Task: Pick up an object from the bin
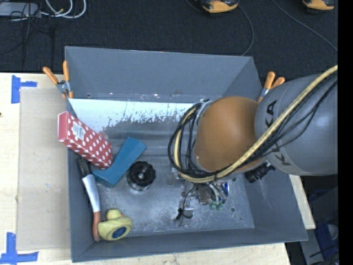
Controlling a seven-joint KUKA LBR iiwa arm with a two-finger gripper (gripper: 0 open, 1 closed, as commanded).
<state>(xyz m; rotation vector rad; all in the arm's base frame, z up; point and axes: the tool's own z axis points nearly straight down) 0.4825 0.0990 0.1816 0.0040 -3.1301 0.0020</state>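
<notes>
Sponge [120, 162] between box [83, 138] and cap [140, 175]

One camera looks down into the grey metal bin [165, 76] from above and slightly sideways, fairly close; the orange wrist cover [226, 131] lies between lens and gripper [185, 211].

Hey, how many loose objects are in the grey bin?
5, all left: red dotted box by the wall, blue block, black round knob, white stick, yellow toy in front. The arm may hide more.
</notes>
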